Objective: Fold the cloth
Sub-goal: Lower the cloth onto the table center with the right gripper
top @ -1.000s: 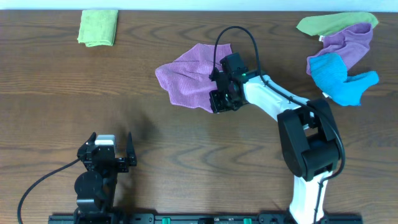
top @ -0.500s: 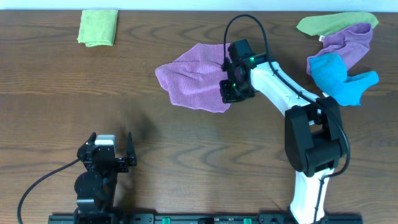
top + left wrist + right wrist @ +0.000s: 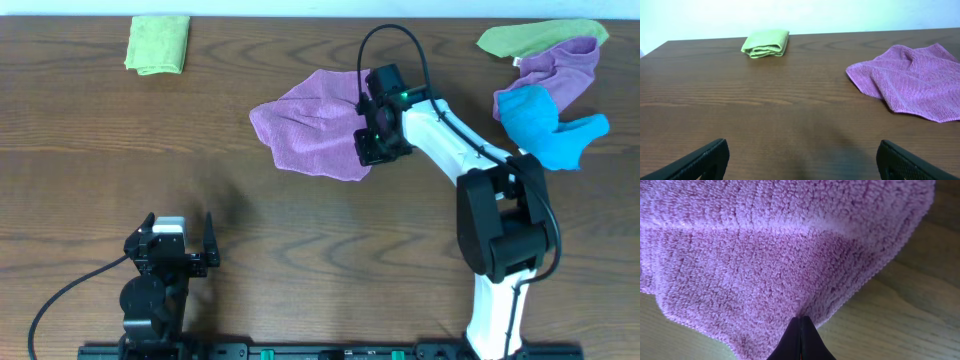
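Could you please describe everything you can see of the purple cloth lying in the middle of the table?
The purple cloth looks like fuzzy, terry-like fabric. It lies crumpled and unfolded near the middle of the wooden table. Soft creases cross it, and its outline is irregular, with a lobe reaching left. The right gripper is shut on its right-hand part, puckering the fabric there. Nothing else touches it: the folded green cloth and the cloth pile lie apart from it.
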Motion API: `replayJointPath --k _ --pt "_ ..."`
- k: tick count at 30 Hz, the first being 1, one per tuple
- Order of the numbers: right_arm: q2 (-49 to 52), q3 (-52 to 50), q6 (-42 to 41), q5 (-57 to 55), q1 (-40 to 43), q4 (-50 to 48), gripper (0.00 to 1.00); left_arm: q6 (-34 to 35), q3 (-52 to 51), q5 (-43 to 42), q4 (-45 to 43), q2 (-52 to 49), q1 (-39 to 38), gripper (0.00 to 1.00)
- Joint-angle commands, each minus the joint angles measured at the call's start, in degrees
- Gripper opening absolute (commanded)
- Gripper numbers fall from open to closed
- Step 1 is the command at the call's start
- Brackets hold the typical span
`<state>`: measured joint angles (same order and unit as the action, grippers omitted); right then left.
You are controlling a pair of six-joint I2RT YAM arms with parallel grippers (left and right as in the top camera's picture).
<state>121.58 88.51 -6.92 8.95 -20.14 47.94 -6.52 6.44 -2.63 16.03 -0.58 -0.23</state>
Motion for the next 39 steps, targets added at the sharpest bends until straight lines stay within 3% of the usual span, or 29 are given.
replayJointPath --k 1,20,39 --pt "1.62 0.92 1.88 -0.37 -0.63 -0.42 0.01 -1.18 -1.44 0.04 0.37 0.33 -0.02 0.95" --pt "8.02 0.94 2.73 1.99 -1.97 -9.35 0.01 -1.18 -1.44 0.04 0.37 0.33 -0.02 0.95" --pt "8.5 0.94 0.96 -3.19 4.85 18.67 0.02 -1.18 -1.44 0.07 0.39 0.33 -0.02 0.95"
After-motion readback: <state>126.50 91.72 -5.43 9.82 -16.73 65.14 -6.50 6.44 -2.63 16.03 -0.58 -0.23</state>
